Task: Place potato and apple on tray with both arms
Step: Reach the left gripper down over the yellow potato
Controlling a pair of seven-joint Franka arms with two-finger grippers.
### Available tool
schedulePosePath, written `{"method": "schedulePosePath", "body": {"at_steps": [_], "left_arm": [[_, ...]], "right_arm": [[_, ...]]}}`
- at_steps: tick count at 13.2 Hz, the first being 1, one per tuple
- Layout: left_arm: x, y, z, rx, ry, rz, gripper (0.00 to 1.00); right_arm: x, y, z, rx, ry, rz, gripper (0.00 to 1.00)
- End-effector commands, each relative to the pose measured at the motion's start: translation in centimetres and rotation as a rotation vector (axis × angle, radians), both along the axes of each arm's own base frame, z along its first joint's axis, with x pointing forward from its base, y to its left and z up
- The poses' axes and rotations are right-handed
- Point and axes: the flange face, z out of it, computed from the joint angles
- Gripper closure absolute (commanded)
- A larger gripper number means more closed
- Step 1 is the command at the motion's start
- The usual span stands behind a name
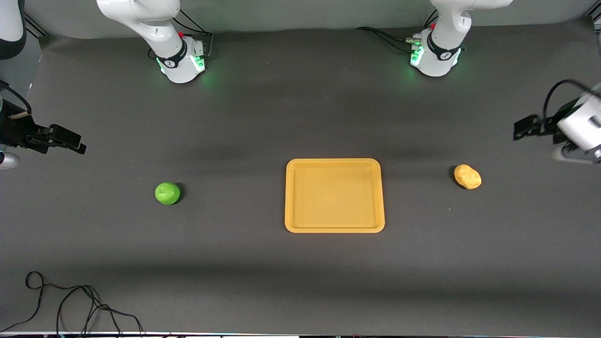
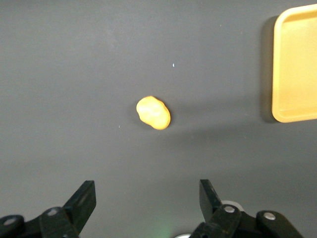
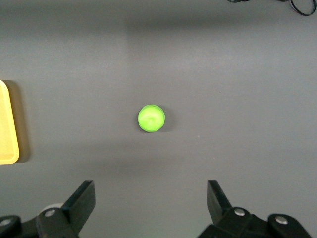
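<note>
The yellow-orange tray (image 1: 334,228) lies at the middle of the table with nothing in it. The yellow-tan potato (image 1: 467,176) (image 2: 153,112) rests on the mat toward the left arm's end. The green apple (image 1: 167,193) (image 3: 151,118) sits on the mat toward the right arm's end. My left gripper (image 1: 522,127) (image 2: 147,196) hangs open and empty in the air over the mat at the left arm's end, apart from the potato. My right gripper (image 1: 75,143) (image 3: 150,196) is open and empty, up over the mat at the right arm's end, apart from the apple.
A black cable (image 1: 70,300) lies looped on the mat at the corner nearest the front camera, at the right arm's end. The two arm bases (image 1: 183,63) (image 1: 436,58) stand along the table's edge farthest from the front camera. The tray's edge (image 2: 294,64) (image 3: 7,129) shows in both wrist views.
</note>
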Motion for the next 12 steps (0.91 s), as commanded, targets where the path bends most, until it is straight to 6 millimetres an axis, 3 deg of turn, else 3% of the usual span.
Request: {"method": "schedulePosePath", "body": {"at_steps": [1,6,12], "left_arm": [[0.1,-0.3,-4.6,0.009,-0.008,0.006,0.06],[0.2,-0.6,-13.1,0.009,-0.037,0.012,0.06],[-1.4,-0.6,-21.1,0.011,-0.094,0.009,0.06]], "right_arm": [[-0.2,0.0,0.8,0.0,0.003,0.0,0.0],[-0.2,0.0,0.0,0.0,0.02,0.0,0.0],[-0.3,-0.2,-0.2,0.001,0.029,-0.003,0.0]]}}
